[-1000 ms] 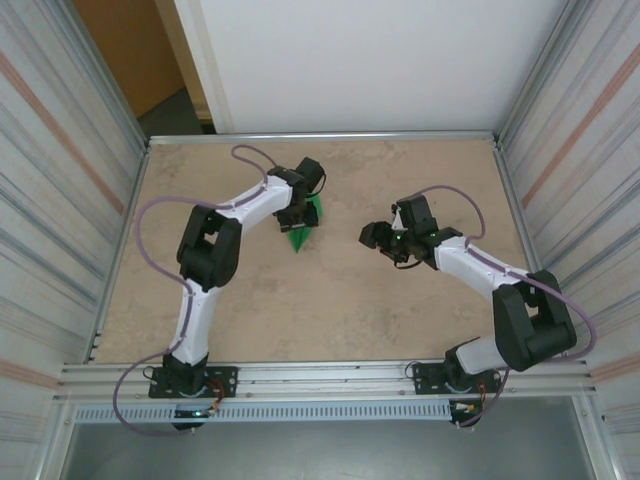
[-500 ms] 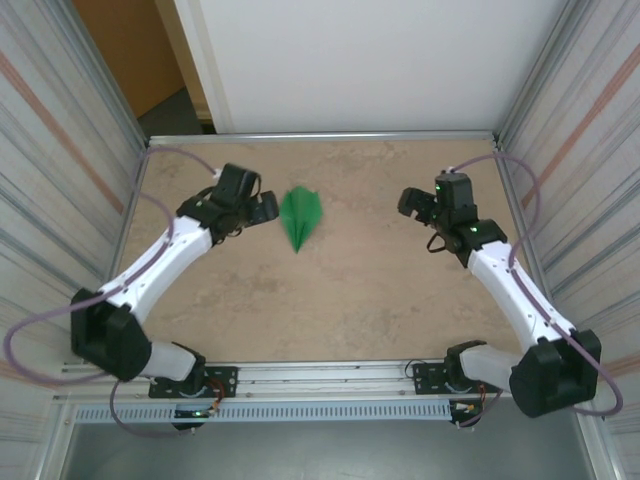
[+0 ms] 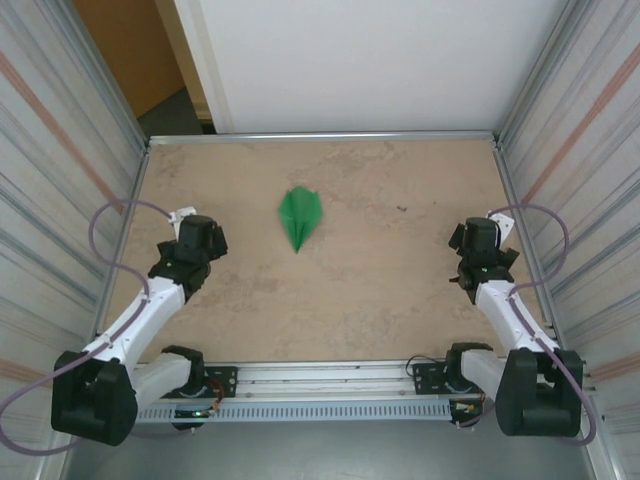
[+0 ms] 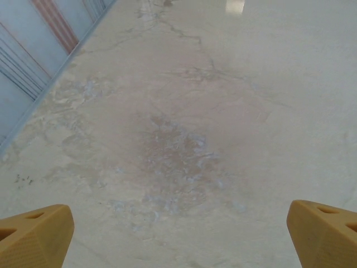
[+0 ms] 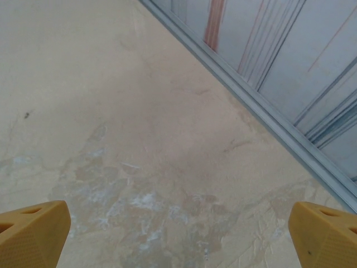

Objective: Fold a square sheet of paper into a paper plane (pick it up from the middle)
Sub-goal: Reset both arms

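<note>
- Paper plane [image 3: 299, 217]: bright green, creased, narrow dart. It lies flat on the table [image 3: 400, 300], a little left of the middle and nearer the far edge than the near one. The pointed nose faces the near edge and the broader tail faces the far edge. Nothing is touching it.
- Left gripper [image 3: 203, 238]: raised over the table near the left edge, well apart from the plane. In its wrist view the yellow fingers [image 4: 33, 234] are spread wide, with bare marbled surface between them and nothing held.
- Right gripper [image 3: 481, 240]: near the right edge, likewise far from the plane. Its fingers [image 5: 33, 231] are splayed over bare table, and the corrugated side wall [image 5: 279, 61] is close ahead.
- Purple cable [image 3: 108, 215] loops out from the left arm toward the left edge.

Judgement: the folding looks finished, and the step in hand is parking the arms.
- To do it well, keep both arms tucked toward the near corners.
- Keep the jaws apart so that nothing snags.
- Keep elbows and cable loops from sweeping over the middle of the table. The paper is light, and a brush or a draught could skid it or spring a crease.
- If the wings want more pressing, come straight down along the centre fold rather than from the side.
</note>
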Controlling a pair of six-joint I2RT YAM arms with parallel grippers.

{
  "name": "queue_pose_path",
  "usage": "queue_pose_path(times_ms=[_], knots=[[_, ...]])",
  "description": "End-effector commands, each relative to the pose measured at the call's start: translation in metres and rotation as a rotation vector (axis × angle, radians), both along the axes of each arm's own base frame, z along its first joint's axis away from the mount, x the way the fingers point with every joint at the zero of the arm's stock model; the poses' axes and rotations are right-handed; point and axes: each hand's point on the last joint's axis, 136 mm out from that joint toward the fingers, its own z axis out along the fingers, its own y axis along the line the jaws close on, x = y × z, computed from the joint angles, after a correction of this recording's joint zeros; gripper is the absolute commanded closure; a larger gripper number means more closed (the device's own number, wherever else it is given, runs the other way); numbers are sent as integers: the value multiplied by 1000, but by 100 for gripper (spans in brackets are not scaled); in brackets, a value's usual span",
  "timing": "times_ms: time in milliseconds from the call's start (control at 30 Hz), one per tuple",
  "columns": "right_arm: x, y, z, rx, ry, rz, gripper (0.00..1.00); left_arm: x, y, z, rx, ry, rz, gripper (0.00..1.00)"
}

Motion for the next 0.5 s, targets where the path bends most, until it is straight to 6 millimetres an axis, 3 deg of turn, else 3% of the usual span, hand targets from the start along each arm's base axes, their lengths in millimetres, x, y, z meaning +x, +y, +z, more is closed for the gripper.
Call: queue_pose_path(times_ms=[0,100,200,467], knots=[[24,2,13,-45,-139,56,1,14,12,6,95,-112,-31,1],[38,10,5,-37,-143,123,1,18,19,-14,20,-102,-47,1],[50,19,-6,-33,-128,193,1,26,11,-24,24,-126,-124,1],[73,46,-16,18,-195,363,1,53,-20,-19,9,-247,-336,1]])
